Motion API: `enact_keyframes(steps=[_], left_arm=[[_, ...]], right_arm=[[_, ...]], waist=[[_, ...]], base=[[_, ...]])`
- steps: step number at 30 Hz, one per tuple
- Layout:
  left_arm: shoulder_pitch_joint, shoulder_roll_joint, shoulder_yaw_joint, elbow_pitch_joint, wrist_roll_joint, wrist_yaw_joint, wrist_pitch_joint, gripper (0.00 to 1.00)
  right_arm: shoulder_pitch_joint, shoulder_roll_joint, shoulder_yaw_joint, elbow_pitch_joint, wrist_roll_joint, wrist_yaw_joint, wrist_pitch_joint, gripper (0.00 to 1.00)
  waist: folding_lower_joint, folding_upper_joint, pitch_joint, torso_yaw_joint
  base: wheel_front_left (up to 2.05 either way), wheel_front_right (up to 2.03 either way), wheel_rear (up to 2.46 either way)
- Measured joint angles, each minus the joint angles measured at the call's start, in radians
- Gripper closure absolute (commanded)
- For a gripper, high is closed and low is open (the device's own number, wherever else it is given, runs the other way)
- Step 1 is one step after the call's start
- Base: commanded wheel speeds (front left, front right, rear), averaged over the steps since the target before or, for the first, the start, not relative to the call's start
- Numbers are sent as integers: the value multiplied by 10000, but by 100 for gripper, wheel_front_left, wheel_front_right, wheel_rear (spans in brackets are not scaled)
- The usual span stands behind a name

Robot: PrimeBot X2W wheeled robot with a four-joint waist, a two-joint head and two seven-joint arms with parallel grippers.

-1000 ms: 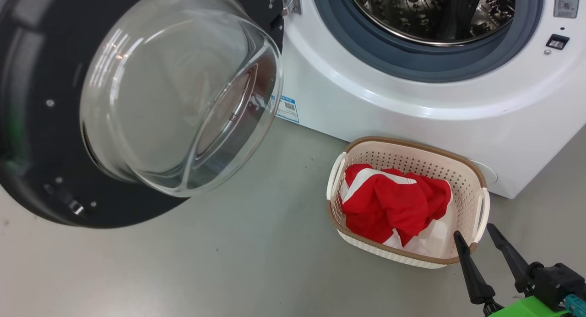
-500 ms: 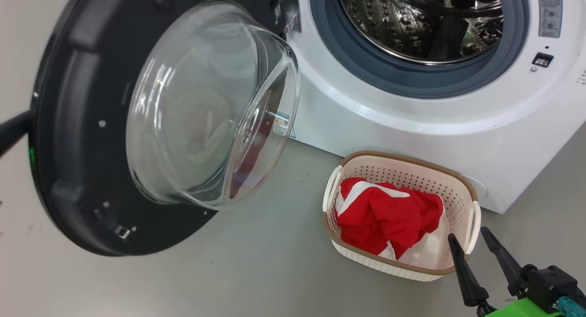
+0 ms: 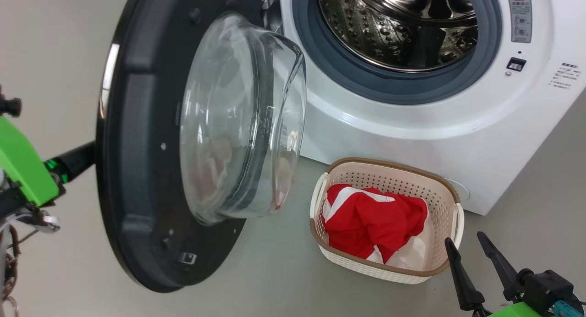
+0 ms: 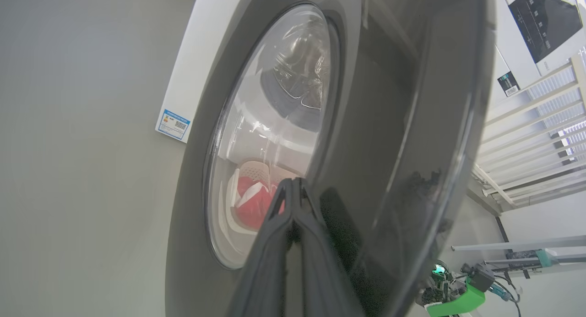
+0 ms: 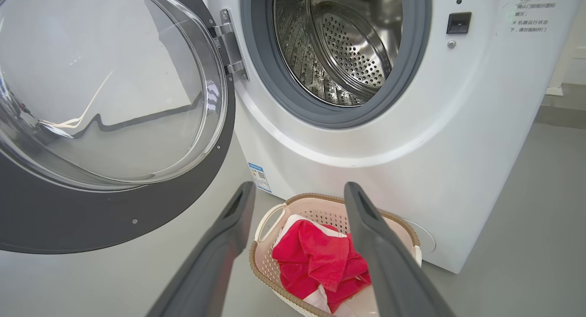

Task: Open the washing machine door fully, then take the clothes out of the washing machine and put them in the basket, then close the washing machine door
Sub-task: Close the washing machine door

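My left gripper is closed on nothing, tips at the outer face of the door, which stands half open. My right gripper is spread and empty beside the basket. The clothes lie in the basket, on the floor just before the washer.

washing machine: one
washing machine door: one
basket: one
white handles: two
clothes: one red-and-white bundle
blue label: one
hands: two, the left hand and the right hand
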Motion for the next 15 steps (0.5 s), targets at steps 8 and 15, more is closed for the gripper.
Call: enact_keyframes(steps=[8,15], left_arm=[[295,-15,-750,-1124,-466,2,-36,100],[405,-314,-1434,-2104,-631,2,-418,100]], right_arm=[[0,25,-33,-2,-2,0,0,0],[-3,56,-144,-50,-52,0,0,0]], waist=[[0,0,11,-314],[1,0,100,-541]], base=[[0,0,0],[0,0,0]])
